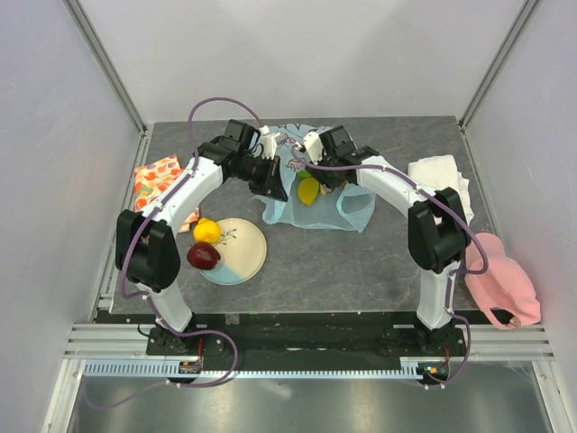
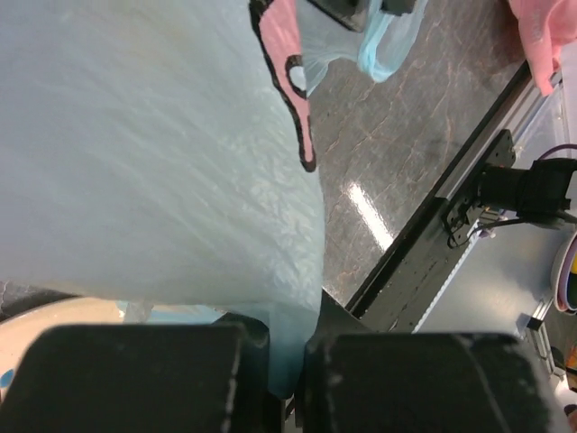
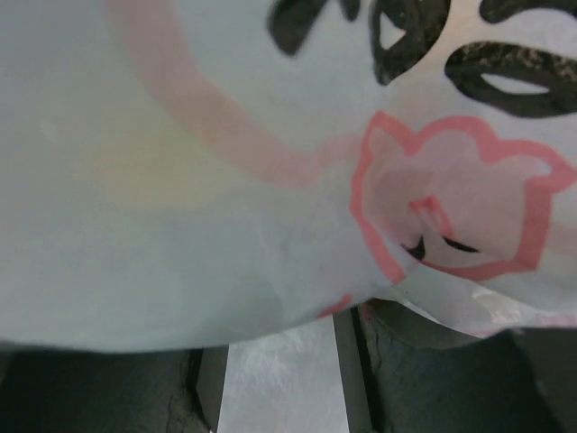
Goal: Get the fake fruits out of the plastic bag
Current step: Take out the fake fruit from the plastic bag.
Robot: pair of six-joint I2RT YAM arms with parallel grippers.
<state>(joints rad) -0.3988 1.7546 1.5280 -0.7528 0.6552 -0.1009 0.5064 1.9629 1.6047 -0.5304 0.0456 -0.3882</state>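
Observation:
The light-blue plastic bag [image 1: 315, 209] with its pink-and-dark print hangs lifted between my two grippers at the middle back of the table. My left gripper [image 1: 272, 179] is shut on its left edge; in the left wrist view the film [image 2: 180, 162] is pinched between the jaws [image 2: 288, 352]. My right gripper [image 1: 325, 171] is part open at its right side; the printed film [image 3: 270, 180] fills the right wrist view above the jaws [image 3: 284, 370]. A yellow lemon [image 1: 309, 190] shows at the bag's front. An orange-yellow fruit [image 1: 207, 231] and a dark red apple [image 1: 204, 256] lie on the plate [image 1: 248, 248].
An orange-red patterned cloth [image 1: 155, 178] lies at the left edge. A white folded towel [image 1: 439, 173] sits at the right, with a pink cloth [image 1: 501, 275] near the right front corner. Grey walls close in the table.

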